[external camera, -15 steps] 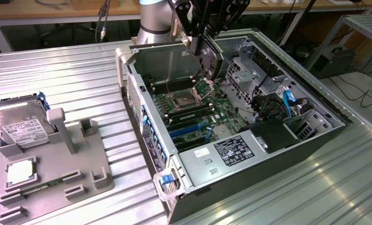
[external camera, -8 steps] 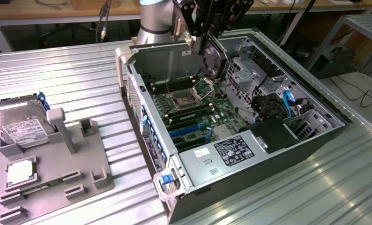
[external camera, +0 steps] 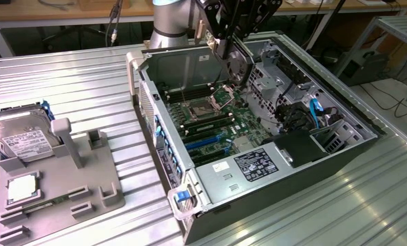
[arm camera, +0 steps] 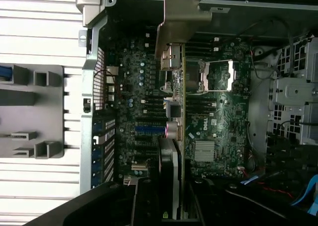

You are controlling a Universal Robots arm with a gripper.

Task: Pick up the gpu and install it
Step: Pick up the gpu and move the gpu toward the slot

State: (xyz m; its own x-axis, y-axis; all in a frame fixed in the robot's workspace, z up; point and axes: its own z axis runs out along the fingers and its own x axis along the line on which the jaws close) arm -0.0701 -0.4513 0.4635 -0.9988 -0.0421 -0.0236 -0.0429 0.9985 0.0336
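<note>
In the exterior view, the top of the arm is cut off by the picture's edge. The gripper (external camera: 227, 32) is dark against dark parts, so its fingertips are hard to pick out. The gpu (external camera: 236, 62) hangs under it, standing on its edge. The card's lower edge blends into the parts behind it.

The gpu is up in the air over the far end of the open computer case (external camera: 340, 154). It is above the motherboard (external camera: 210, 115) and not touching it. The case walls stand up all round, with open room above the board.

Well apart, on the exterior view's left, a gray tray (external camera: 60, 202) sits on the metal table (external camera: 74, 77). It holds a hard drive (external camera: 22, 141) and a small square chip (external camera: 22, 187). The jaws are clamped on the top of the gpu.

The wrist view looks down along the gpu (arm camera: 170, 159), so the card looks very thin. Its green board (arm camera: 183, 112) is just a line, and its silver bracket (arm camera: 181, 22) is at the far end, by the case rim. The card hides a strip of the motherboard (arm camera: 134, 87) below it.

A blue slot (arm camera: 149, 130) lies just beside that strip. I cannot tell how high the card is above it. The gripper (arm camera: 171, 203) is dark and partly cut off. Its fingers (arm camera: 146, 203) press the card from both sides.
</note>
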